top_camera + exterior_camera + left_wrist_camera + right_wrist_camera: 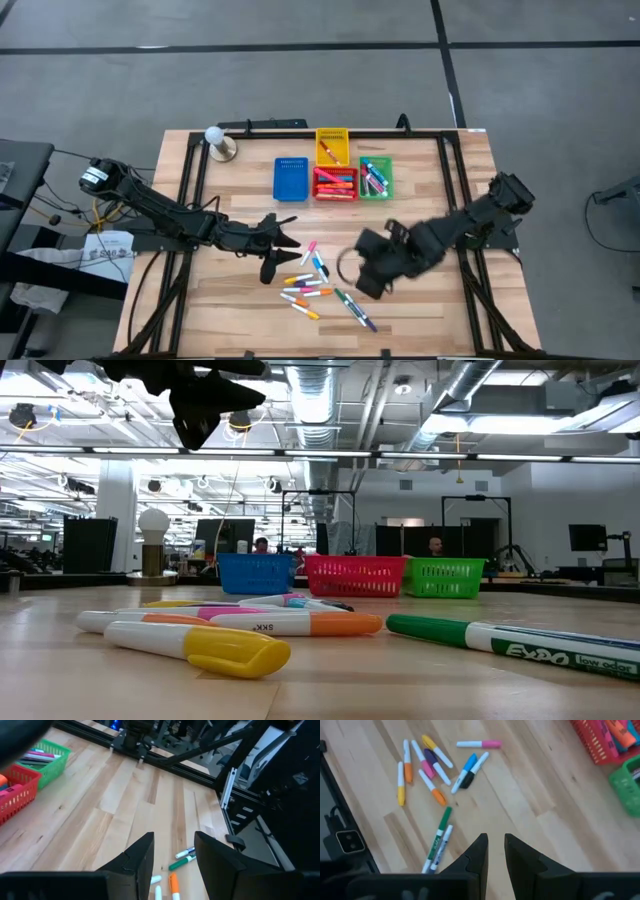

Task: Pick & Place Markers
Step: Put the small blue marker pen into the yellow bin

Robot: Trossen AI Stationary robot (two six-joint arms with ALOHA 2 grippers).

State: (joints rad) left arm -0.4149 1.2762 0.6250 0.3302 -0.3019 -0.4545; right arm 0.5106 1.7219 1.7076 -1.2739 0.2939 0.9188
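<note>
Overhead, the loose markers point(315, 283) are seen scattered on the wooden surface point(230, 190) toward its front edge, between the two arms; none is held. The left claw point(283, 243) is poised above the surface just beside the left end of the cluster, with a pink-capped marker point(309, 251) close by its tips; in the left wrist view its fingers point(140, 860) are parted with nothing gripped, and a green marker point(182, 863) and an orange marker point(173, 885) are seen between them on the wood below, untouched. The right claw point(362, 268) is placed just to the right of the cluster; in the right wrist view its fingers point(477, 855) are set close together with a narrow gap and nothing gripped; a green marker with a white barrel point(440, 837) lies near those tips, and the rest of the group, among them a blue marker point(468, 764) and a yellow-capped marker point(400, 782), is spread farther off. At the back of the surface four bins are gathered: a blue bin point(291, 178), a red bin point(335, 184), a green bin point(375, 177) and a yellow bin point(332, 144); markers are already seen lying in the red, green and yellow ones. A small lamp with a white globe point(218, 142) is stood to the left of the bins.
</note>
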